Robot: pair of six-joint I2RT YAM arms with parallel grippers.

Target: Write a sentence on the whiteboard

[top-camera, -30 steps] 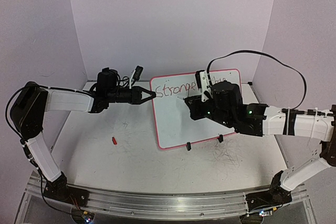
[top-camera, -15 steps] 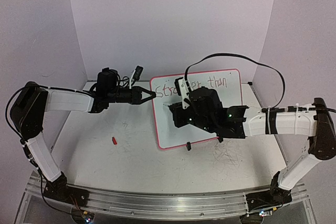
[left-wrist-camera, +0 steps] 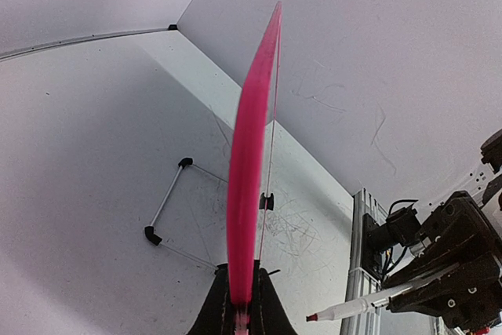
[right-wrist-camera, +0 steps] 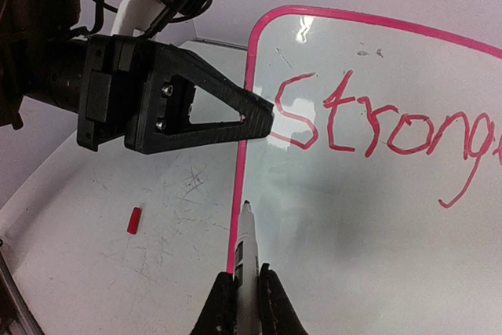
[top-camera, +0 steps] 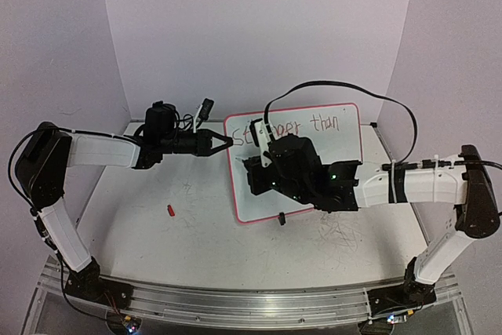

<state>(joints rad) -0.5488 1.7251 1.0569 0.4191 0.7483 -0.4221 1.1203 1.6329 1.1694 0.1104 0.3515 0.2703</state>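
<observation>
1. The red-brown handwritten sentence (top-camera: 328,123) runs along the far edge of the flat white rectangular whiteboard with a thin pink rim (top-camera: 249,200). I count two words in one line: "than" is plain from above, and the right wrist view shows the first word up to "Strong" (right-wrist-camera: 376,123) before the frame cuts it off.
2. There is one whiteboard, propped up on a stand mid-tabletop between my arms. Its lower half is bare, which I judge leaves room for a second line.
3. My left tool (top-camera: 227,141) is pressed together on the board's left rim near the far corner. The left wrist view shows the pink edge (left-wrist-camera: 247,162) running straight out from between its fingers. I judge this grip is there to stop the board sliding under the pen.
4. My right tool (right-wrist-camera: 245,288) pinches one white marker pen with a red tip (right-wrist-camera: 245,245), pointing it at the board just inside the left rim, below the "S". That looks like the start of a new line. I cannot tell whether the tip touches.
5. From above, my right tool (top-camera: 252,169) hangs over the board's left half and covers part of the first word.
6. One small black clip foot (top-camera: 280,218) shows at the near rim. Another may be hidden behind my right arm.
7. One small red cap (top-camera: 170,210) lies alone on the scuffed white tabletop (top-camera: 157,241), well left of the board, presumably set aside from the marker.
</observation>
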